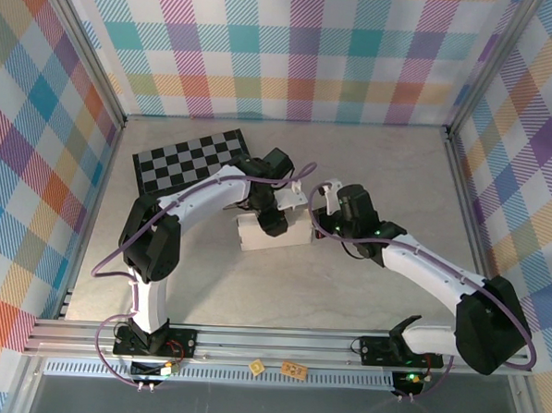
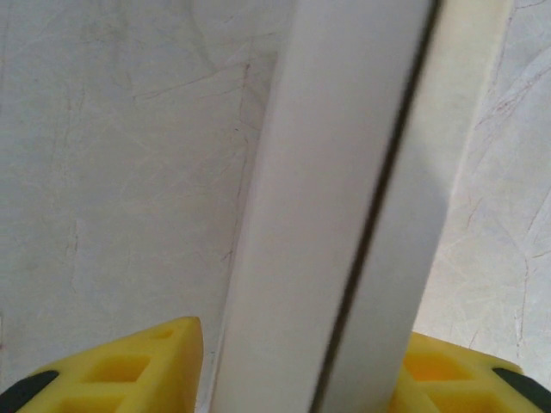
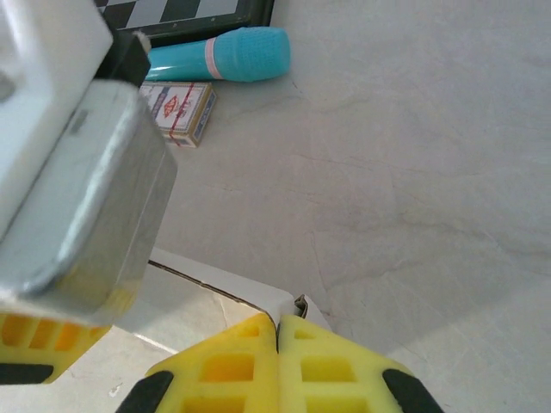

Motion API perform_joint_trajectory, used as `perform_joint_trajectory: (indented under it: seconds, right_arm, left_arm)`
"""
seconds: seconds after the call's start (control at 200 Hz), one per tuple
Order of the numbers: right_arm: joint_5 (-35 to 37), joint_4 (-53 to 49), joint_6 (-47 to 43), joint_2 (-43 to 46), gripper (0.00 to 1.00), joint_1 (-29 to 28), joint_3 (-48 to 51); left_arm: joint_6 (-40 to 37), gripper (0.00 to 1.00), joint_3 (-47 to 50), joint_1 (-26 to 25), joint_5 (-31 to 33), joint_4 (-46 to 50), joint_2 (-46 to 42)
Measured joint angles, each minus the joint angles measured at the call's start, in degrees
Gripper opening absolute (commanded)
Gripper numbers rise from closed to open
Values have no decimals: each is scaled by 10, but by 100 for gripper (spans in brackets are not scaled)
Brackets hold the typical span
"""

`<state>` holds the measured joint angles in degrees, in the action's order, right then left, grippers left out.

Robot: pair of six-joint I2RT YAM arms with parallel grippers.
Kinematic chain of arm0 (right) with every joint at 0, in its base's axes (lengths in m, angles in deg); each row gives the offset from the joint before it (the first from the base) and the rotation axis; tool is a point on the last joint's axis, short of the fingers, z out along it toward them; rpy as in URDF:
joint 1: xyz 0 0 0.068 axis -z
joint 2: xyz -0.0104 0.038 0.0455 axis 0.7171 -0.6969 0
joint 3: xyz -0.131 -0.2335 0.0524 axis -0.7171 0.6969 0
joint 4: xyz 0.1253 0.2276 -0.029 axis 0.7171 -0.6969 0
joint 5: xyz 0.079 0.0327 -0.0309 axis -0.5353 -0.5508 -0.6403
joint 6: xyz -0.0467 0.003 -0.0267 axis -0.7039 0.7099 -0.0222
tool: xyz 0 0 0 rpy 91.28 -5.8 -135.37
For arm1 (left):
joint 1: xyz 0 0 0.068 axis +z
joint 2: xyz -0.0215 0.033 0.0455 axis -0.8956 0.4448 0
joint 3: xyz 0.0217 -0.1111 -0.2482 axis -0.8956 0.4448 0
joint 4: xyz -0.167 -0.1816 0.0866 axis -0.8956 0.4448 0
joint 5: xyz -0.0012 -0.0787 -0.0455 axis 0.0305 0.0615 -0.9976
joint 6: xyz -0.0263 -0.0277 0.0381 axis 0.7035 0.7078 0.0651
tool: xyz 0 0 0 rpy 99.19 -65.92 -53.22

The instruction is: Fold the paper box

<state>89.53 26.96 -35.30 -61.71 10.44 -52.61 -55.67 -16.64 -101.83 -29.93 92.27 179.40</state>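
While the paper box (image 1: 254, 235) lies mid-frame on the worktop (image 1: 280, 299), long axis left-right, the left end effector (image 2: 297, 361) straddles one panel, half-spread, grip uncertain; the right end effector (image 3: 277, 331), closed on a panel edge, sits at its right corner.
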Motion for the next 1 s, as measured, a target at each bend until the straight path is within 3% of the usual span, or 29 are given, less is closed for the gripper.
perform_joint_trajectory:
  seconds: [0.145,0.54,0.8,0.87,1.0]
  right_arm:
    - [21,18,-3,7,0,-10,14]
    - [53,20,-2,9,0,-28,16]
    - [66,11,0,3,0,-33,6]
    - [68,7,0,0,0,-33,2]
    - [70,1,0,-4,0,-33,-5]
  left_arm:
    - [34,55,26,10,-14,-30,-26]
    - [135,56,78,14,-37,-103,-113]
    - [249,46,117,29,52,-109,-222]
    - [282,40,131,36,77,-92,-260]
    - [349,38,153,62,95,-45,-313]
